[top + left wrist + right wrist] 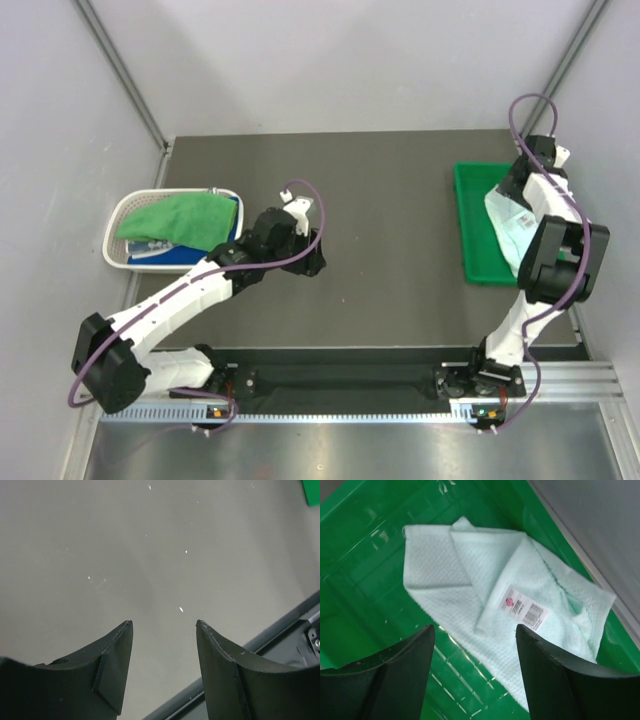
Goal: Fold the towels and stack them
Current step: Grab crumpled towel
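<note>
A pale mint towel (485,580), folded with a white barcode label on top, lies in the green tray (360,580). My right gripper (475,630) hangs open just above it, fingers apart and holding nothing. From above, the mint towel (503,215) shows under the right arm, partly hidden. A bright green towel (178,218) lies on top of the white basket (123,212), with a royal blue towel (190,253) under it. My left gripper (163,623) is open over bare table, to the right of the basket.
The green tray (475,225) stands at the table's right side, the basket at the left edge. A black rail (280,625) runs along the table's near edge. Grey walls enclose the back and sides.
</note>
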You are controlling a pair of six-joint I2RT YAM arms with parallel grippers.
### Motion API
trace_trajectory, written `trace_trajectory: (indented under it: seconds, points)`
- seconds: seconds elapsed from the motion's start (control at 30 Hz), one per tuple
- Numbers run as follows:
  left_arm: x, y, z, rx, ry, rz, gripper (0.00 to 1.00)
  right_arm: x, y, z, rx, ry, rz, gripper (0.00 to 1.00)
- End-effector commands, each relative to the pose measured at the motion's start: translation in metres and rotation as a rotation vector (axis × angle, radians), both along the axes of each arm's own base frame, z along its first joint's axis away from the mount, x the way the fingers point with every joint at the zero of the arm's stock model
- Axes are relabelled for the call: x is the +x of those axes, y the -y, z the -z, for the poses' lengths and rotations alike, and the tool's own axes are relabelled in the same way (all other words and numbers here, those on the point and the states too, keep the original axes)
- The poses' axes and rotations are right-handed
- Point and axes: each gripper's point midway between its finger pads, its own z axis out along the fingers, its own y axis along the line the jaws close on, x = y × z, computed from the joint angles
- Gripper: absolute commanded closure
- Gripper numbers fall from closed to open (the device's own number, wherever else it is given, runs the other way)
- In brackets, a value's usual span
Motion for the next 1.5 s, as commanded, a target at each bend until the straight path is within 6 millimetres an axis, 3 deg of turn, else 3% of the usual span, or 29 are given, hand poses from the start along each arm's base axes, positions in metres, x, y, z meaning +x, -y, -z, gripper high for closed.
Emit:
trace_trajectory:
  seconds: [0.0,0.2,0.47,0.6,0.73,0.9,1.07,1.23,1.37,1.47]
  points:
    - [-0.003,0.009,-0.024,-0.097,0.061,0.025,0.41,0.013,0.026,-0.010,-0.079,-0.025,0.064,0.34]
    - [-0.005,0.008,-0.029,-0.113,0.077,0.028,0.41,0.006,0.040,0.022,-0.114,-0.119,0.101,0.38]
    - [-0.008,0.013,-0.021,-0.124,0.045,0.045,0.42,-0.007,0.032,0.074,-0.074,-0.208,0.079,0.44]
    - [-0.006,0.012,-0.020,-0.119,0.048,0.039,0.42,-0.009,0.024,0.089,-0.034,-0.219,0.066,0.58]
    - [-0.005,0.011,-0.018,-0.111,0.047,0.028,0.43,-0.014,0.022,0.087,-0.032,-0.203,0.066,0.71]
    - [-0.003,0.008,-0.014,-0.095,0.047,0.012,0.43,-0.014,0.017,0.062,-0.017,-0.151,0.059,0.86]
    - [-0.001,0.008,-0.013,-0.087,0.046,0.008,0.43,-0.016,0.011,0.039,-0.012,-0.094,0.039,0.80]
    - [0.001,0.009,-0.014,-0.085,0.049,0.005,0.43,-0.019,0.003,0.036,0.017,-0.076,0.012,0.87]
    - [0.001,0.009,-0.013,-0.084,0.047,0.004,0.43,-0.018,-0.008,0.038,0.038,-0.071,-0.022,0.75]
    - [0.002,0.010,-0.013,-0.085,0.044,0.008,0.43,-0.020,-0.013,0.047,0.057,-0.080,-0.034,0.73]
